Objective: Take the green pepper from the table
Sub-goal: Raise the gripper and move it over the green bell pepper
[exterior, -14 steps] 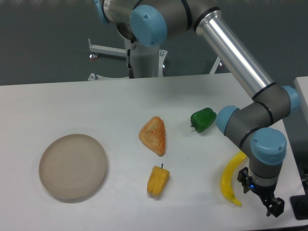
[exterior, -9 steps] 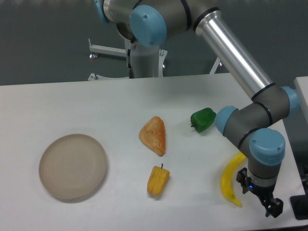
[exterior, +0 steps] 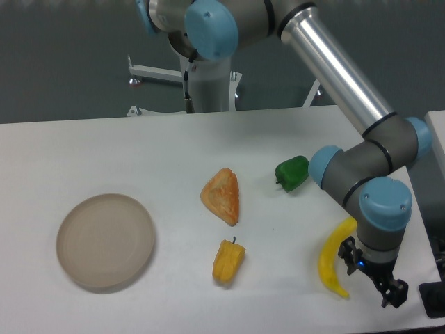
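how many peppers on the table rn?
2. The green pepper lies right of centre, beside the arm's elbow joint. The yellow pepper lies near the front, below the orange triangular pastry. The arm could hide others behind it.

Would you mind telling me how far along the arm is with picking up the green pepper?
Nothing looks done yet: the green pepper lies on the table, untouched. In hand: nothing, as the pincer hangs low near the table's front right corner, beside the banana, well away from the pepper. It is open. Left: move over the pepper, close on it and lift.
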### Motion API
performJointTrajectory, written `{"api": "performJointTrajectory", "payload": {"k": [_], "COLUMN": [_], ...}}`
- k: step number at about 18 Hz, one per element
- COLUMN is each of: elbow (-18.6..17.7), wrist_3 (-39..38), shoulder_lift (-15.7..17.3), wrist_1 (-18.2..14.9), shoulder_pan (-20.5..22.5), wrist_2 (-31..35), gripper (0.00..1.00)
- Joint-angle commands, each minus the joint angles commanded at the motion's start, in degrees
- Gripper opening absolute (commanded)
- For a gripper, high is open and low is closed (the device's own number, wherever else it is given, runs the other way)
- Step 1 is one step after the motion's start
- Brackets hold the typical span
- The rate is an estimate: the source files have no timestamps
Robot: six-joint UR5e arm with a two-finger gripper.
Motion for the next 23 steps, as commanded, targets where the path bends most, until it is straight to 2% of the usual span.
{"api": "performJointTrajectory", "payload": {"k": [5,8,10,14,17,19,21,23], "elbow": [-9.31,-14.41,-17.41,-22.94,-28.47,-32.61,-35.07,-39.02], "wrist_3": [0.00,0.00,0.09,0.88,0.88,1.05,0.97,0.97], "shoulder_lift": [7.29,11.51,13.97,18.46,21.27,23.73,24.97,26.46], "wrist_1": [-1.49,-2.81,-4.04,-8.87,-9.05,-8.79,-9.05,-8.53], "shoulder_pan": [2.20,3.95,5.53,8.87,10.11,11.16,11.17,11.95], "wrist_2": [-0.44,-4.47,-4.83,-7.20,-10.63,-10.90,-10.99,-11.51], "gripper": [0.99,1.00,1.00,1.00,1.00,1.00,1.00,1.00]}}
